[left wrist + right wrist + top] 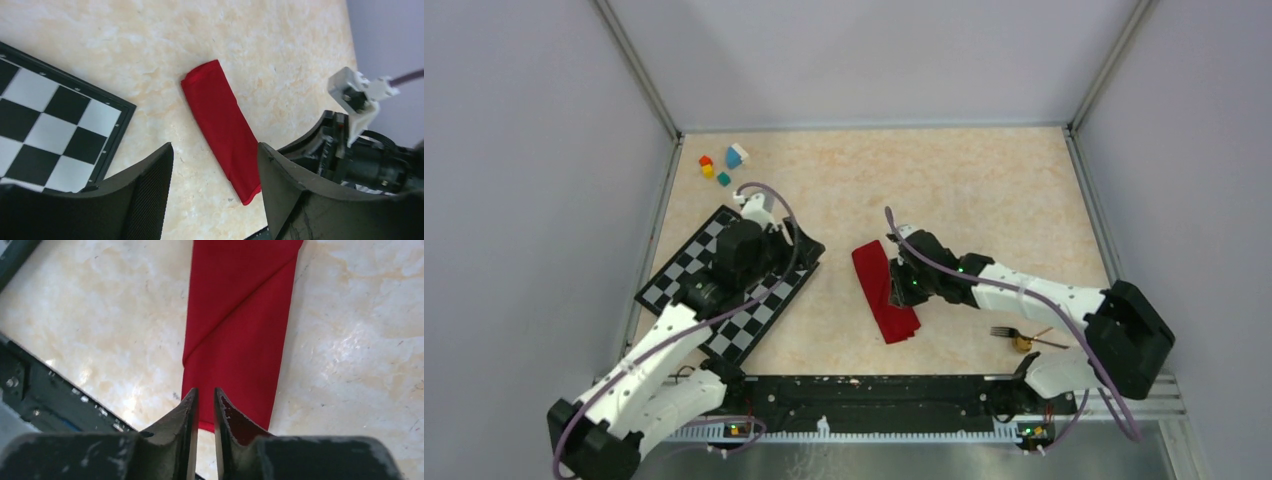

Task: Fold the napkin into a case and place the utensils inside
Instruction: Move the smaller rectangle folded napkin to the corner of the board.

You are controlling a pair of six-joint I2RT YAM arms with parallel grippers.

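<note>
The napkin (886,292) is bright red and lies on the table's middle as a narrow oblong case (222,125), with a diagonal fold line across it (240,330). My right gripper (902,285) hovers over its near end. The jaws (205,390) stand only a thin gap apart, with nothing between them. My left gripper (786,243) hangs open over the right edge of the checkered mat, its fingers (150,190) wide apart and empty, pointing toward the napkin. The utensils lie at the right by the right arm's base: a dark fork (1001,331) and a gold-bowled spoon (1023,345).
A black-and-white checkered mat (764,310) lies at the left under the left arm. Several small coloured blocks (719,165) sit at the far left corner. A black rail (874,390) runs along the near edge. Walls enclose the table on three sides.
</note>
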